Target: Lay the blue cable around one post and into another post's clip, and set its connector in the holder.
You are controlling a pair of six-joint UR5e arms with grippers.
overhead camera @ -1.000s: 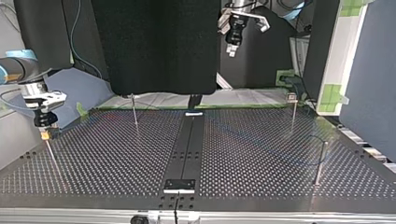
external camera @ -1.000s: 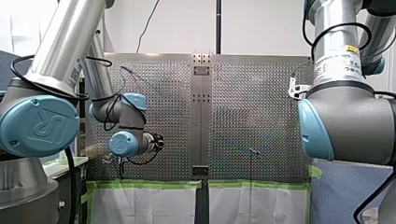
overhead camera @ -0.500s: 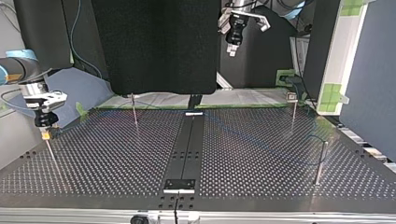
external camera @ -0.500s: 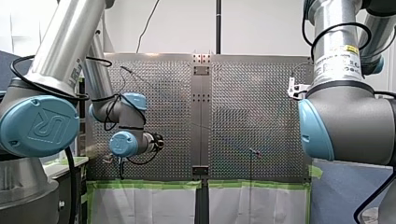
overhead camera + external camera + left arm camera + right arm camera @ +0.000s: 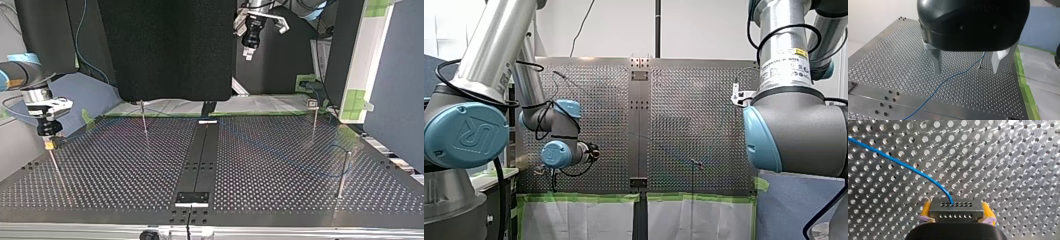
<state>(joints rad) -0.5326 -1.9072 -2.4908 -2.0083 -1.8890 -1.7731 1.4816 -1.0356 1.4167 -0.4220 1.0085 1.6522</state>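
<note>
In the right wrist view my right gripper point(image 5: 957, 212) is shut on the grey connector point(image 5: 956, 206), with a yellow pad against each of its sides. The blue cable point(image 5: 910, 168) leaves the connector and runs off over the perforated plate. In the top view this gripper point(image 5: 48, 143) hangs at the left, on top of a thin post point(image 5: 56, 167). My left gripper point(image 5: 248, 51) is open high above the table's far side. Its metal fingers point(image 5: 936, 61) hold nothing, and the cable point(image 5: 948, 80) lies on the plate below them, leading to a post point(image 5: 981, 62).
Thin posts stand at the top view's back left point(image 5: 144, 119), back right point(image 5: 314, 119) and right point(image 5: 342, 174), where the cable point(image 5: 300, 162) loops faintly. A dark rail point(image 5: 200, 155) runs down the table's middle. Green tape point(image 5: 584, 197) lines the near edge in the front view.
</note>
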